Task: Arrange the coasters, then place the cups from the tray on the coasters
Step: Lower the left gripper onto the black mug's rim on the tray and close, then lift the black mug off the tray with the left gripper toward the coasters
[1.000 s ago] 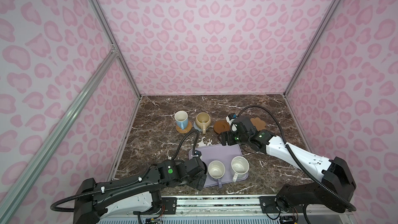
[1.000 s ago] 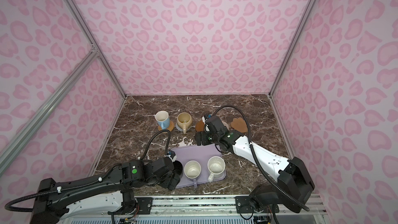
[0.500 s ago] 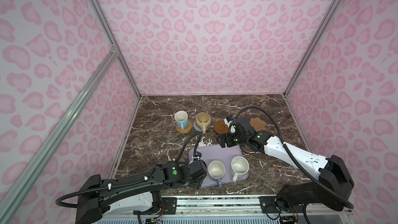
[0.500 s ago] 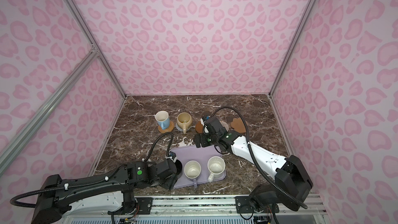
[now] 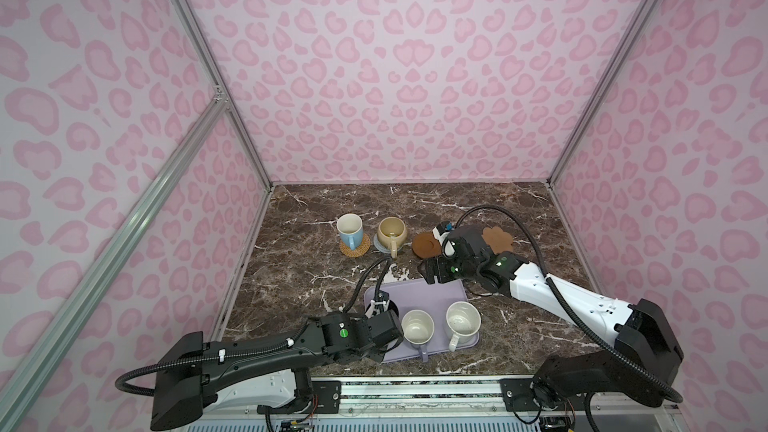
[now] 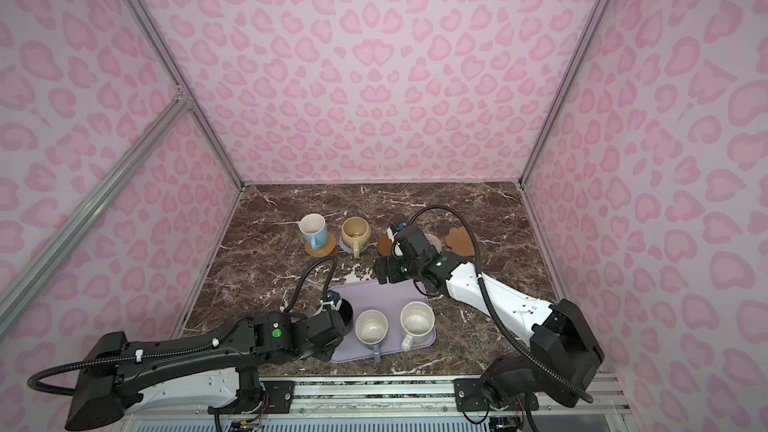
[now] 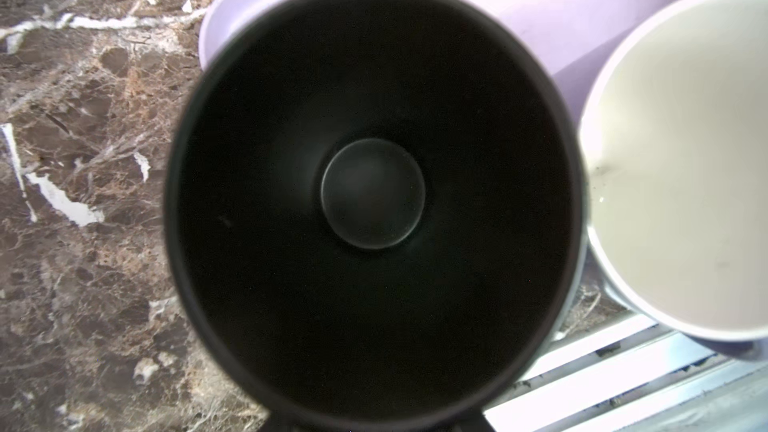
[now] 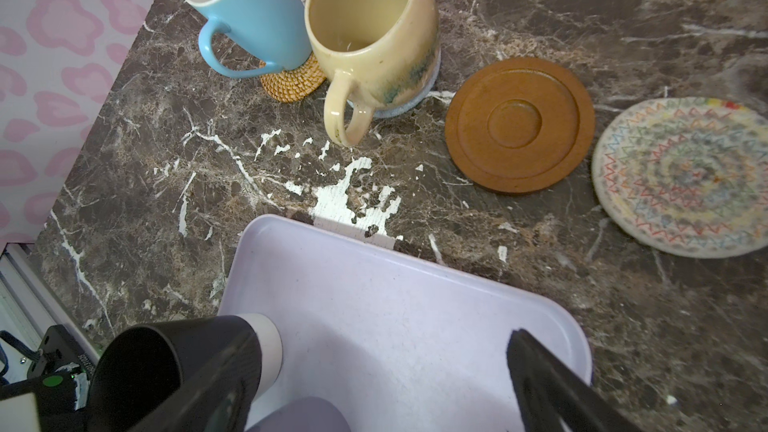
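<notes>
The black cup (image 7: pixel 374 193) stands at the left end of the lavender tray (image 5: pixel 440 292) and fills the left wrist view. My left gripper (image 5: pixel 390 322) sits right over it, its jaws hidden. A lavender cup (image 5: pixel 417 326) and a speckled cream cup (image 5: pixel 462 318) stand on the tray. The light blue cup (image 8: pixel 249 10) is on the orange coaster (image 8: pixel 291 83) and the pale yellow cup (image 8: pixel 370 22) is on the blue-grey coaster (image 8: pixel 409 103). The brown wooden coaster (image 8: pixel 519 124), cream woven coaster (image 8: pixel 681 176) and tan flower coaster (image 5: pixel 496 238) lie bare. My right gripper (image 8: pixel 374 401) hangs open above the tray's far edge.
Pink patterned walls close in the brown marble table (image 5: pixel 316 276) on three sides. A metal rail (image 5: pixel 415 388) runs along the front edge. The right arm's cable (image 5: pixel 490 211) arches over the coasters and the left arm's cable (image 5: pixel 370 276) loops beside the tray.
My left arm has sunk lower over the black cup at the tray's left end. My right gripper has drifted a little left, toward the tray's far edge, still open.
</notes>
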{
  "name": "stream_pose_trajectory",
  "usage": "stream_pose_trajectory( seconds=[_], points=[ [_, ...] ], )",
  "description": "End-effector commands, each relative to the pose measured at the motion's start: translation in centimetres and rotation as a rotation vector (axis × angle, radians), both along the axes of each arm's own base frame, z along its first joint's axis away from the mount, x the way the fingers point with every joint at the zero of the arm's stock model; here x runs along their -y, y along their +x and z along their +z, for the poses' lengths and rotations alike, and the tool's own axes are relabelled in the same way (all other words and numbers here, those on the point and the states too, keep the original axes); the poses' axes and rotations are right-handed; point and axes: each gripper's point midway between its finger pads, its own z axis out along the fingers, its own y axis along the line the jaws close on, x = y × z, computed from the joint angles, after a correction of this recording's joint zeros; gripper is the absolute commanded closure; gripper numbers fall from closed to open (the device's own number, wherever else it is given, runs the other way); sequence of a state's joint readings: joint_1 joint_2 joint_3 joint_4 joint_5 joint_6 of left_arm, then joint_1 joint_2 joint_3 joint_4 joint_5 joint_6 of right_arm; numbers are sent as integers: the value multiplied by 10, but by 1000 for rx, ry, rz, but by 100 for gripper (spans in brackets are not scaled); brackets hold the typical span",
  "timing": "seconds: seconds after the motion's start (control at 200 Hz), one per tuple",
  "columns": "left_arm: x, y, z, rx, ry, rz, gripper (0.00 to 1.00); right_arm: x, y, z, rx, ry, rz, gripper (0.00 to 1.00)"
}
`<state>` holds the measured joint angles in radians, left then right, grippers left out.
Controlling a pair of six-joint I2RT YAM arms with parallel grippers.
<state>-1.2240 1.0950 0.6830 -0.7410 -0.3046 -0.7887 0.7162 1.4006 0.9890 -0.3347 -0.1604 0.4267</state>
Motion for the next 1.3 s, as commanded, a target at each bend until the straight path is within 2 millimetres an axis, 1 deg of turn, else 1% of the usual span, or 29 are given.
stream_pose_trajectory(
  seconds=[0.0, 0.025, 0.095, 0.155, 0.19, 0.27, 0.35, 0.52, 0.74, 0.805, 0.89, 0.95, 1.03, 1.115, 1.215, 1.295],
  points=[
    [5, 9, 3, 48, -29, 20, 70, -1, 0, 1, 7, 9, -2, 6],
    [5, 9, 3, 48, -32, 20, 71, -2, -1, 1, 10, 12, 0, 6],
    [7, 10, 3, 51, -36, 19, 79, -2, 0, 4, 20, 18, -3, 6],
    [8, 11, 3, 55, -35, 26, 81, -2, 1, 5, 25, 20, -3, 6],
    [7, 12, 3, 60, -35, 37, 85, -2, 1, 6, 27, 23, -3, 7],
    [6, 13, 3, 67, -32, 46, 89, -3, 1, 6, 25, 26, -2, 7],
    [7, 14, 5, 69, -39, 52, 96, -3, -1, 7, 25, 30, -1, 7],
    [0, 20, 14, 105, -23, 98, 97, -3, -2, 10, 41, 47, -2, 7],
    [2, 28, 30, 147, -52, 128, 97, -3, 0, 14, 56, 63, -15, 8],
    [0, 31, 35, 165, -45, 151, 97, -3, 1, 13, 58, 70, -26, 8],
    [-6, 38, 43, 196, -21, 196, 97, -5, 6, 20, 55, 94, -45, 8],
    [-7, 44, 50, 212, -14, 217, 97, -11, 8, 30, 67, 128, -35, 8],
    [-4, 51, 61, 229, -27, 228, 97, -16, 11, 45, 91, 171, -36, 8],
    [1, 59, 74, 245, -42, 233, 97, -16, 15, 55, 119, 186, -46, 8],
    [9, 66, 85, 255, -54, 218, 97, -13, 18, 59, 137, 176, -54, 8],
    [18, 73, 91, 253, -65, 206, 97, -6, 24, 60, 145, 174, -83, 8]
  ],
)
